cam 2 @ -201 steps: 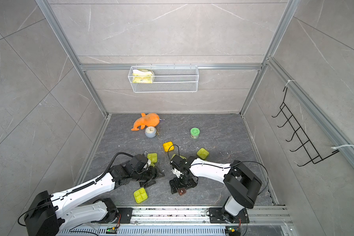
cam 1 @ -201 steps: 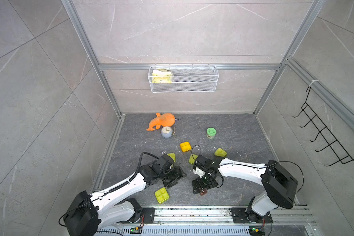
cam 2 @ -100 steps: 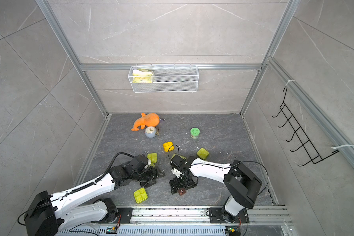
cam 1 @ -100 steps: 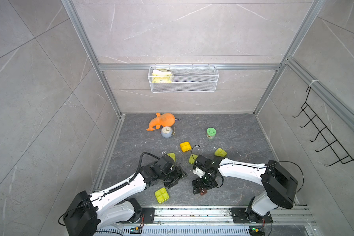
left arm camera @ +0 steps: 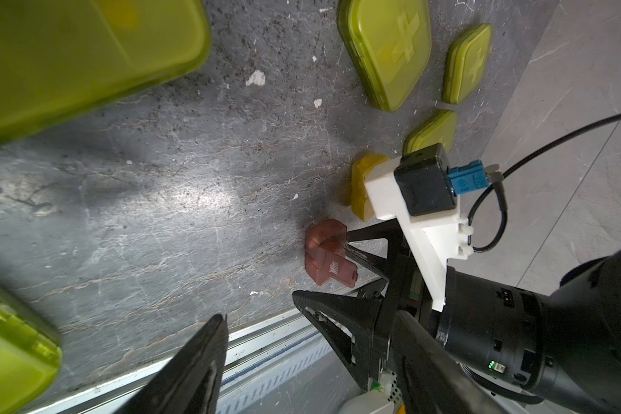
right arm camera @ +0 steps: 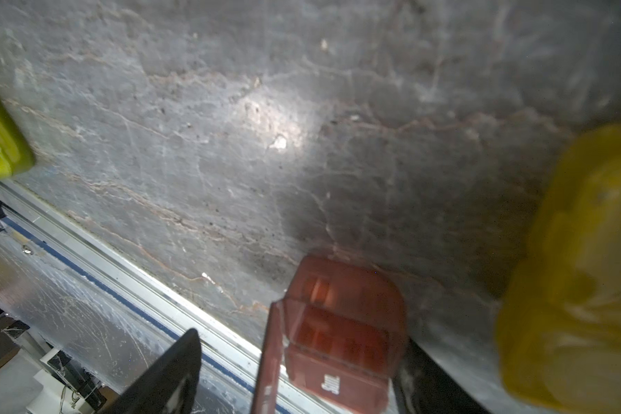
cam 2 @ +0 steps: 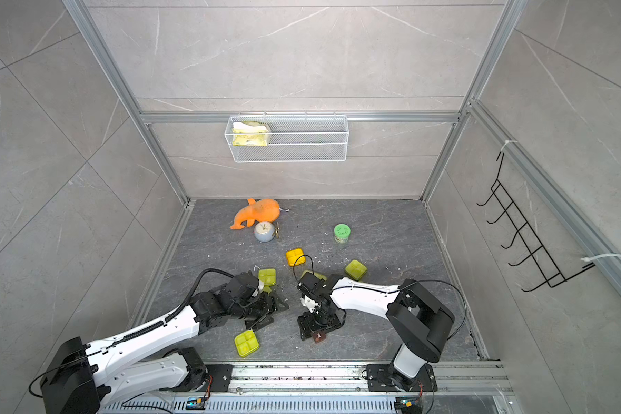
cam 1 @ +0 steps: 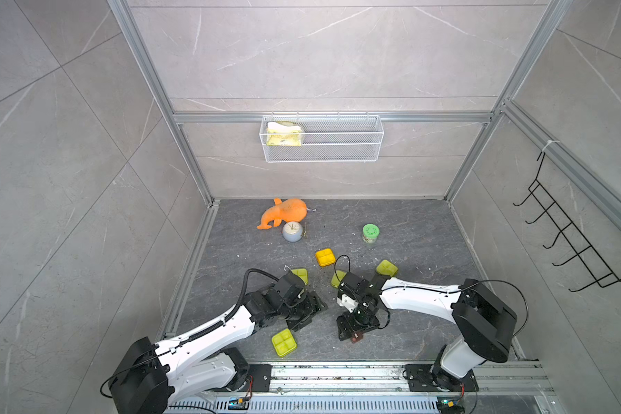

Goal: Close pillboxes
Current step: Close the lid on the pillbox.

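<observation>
Right claw (cam 1: 354,331) straddles the amber pillbox (right arm camera: 337,322), jaws apart, lid up, near the surface (cam 1: 427,233) front edge.
Left claw (cam 1: 309,311) parted, empty, just beside; yellow-green pillbox (cam 1: 284,342) near both; green-lidded jar (cam 1: 370,233) well back.

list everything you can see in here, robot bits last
yellow-green pillboxes: four seen from above, front floor; arms may hide more
orange pillbox: one, mid floor
amber box: one, inside the right claw
jar: one, green lid, back right
clock: one, grey-blue, beside toy
toy: one, orange, back floor
basket: one, white wire, back wall
packet: one, yellow-white, in basket
hook rack: one, black, right wall
arms: two, white and black, front rail
left claw: open, empty
right claw: open around amber box
</observation>
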